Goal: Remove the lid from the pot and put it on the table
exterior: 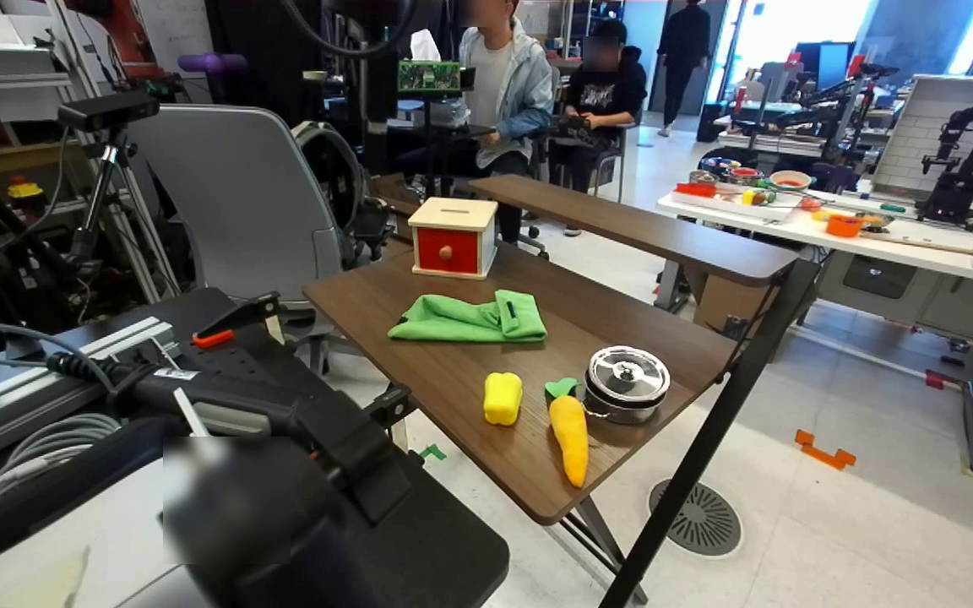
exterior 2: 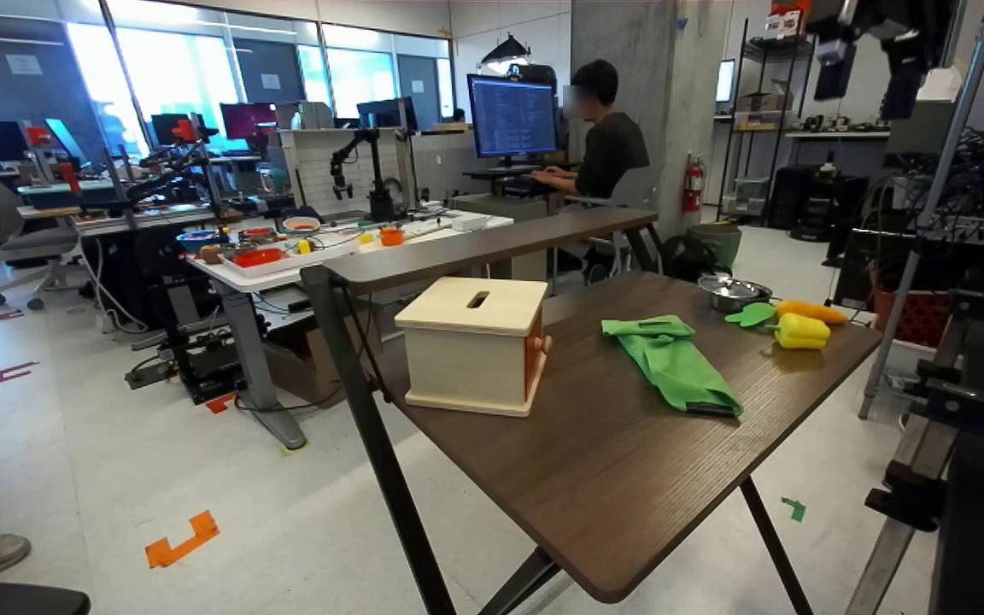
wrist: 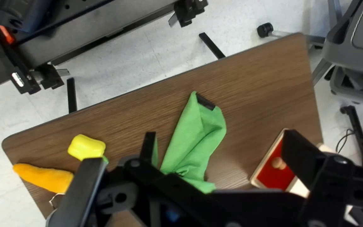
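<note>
The round silvery lid [exterior: 628, 374] lies on top of the small silver pot [exterior: 624, 412], at the end of the brown table [exterior: 622, 308] far from the red-fronted box. The pot [exterior 2: 738, 297] also shows at the table's far end in an exterior view. In the wrist view it is almost wholly hidden behind the gripper, at the lower left. My gripper [wrist: 220, 137] is open, its fingers wide apart with nothing between them. It hangs well above the table and shows at the top right of an exterior view [exterior 2: 868, 85].
A yellow pepper [exterior: 502, 399] and an orange carrot [exterior: 569, 439] with a green leaf lie beside the pot. A crumpled green cloth [exterior: 474, 319] lies mid-table. A wooden box [exterior: 454, 238] with a red drawer stands at the other end. A raised brown shelf [exterior: 622, 221] runs along one side.
</note>
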`<action>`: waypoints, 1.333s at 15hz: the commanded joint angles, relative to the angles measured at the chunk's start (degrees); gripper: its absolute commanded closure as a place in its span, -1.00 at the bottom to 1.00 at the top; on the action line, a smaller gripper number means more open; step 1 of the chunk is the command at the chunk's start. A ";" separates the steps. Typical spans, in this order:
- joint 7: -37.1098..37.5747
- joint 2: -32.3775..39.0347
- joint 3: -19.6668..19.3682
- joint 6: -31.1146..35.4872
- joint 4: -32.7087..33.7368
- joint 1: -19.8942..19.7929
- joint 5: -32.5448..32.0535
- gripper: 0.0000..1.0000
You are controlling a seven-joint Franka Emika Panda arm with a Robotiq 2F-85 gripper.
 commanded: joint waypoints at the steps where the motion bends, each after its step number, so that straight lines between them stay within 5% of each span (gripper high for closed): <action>1: 1.20 10.43 -3.33 1.36 8.44 -3.23 -1.51 -1.00; 9: 9.51 30.57 -9.69 4.60 22.96 -5.01 -8.72 -1.00; 20: 20.56 46.63 -15.50 11.23 33.17 -4.10 -10.41 -1.00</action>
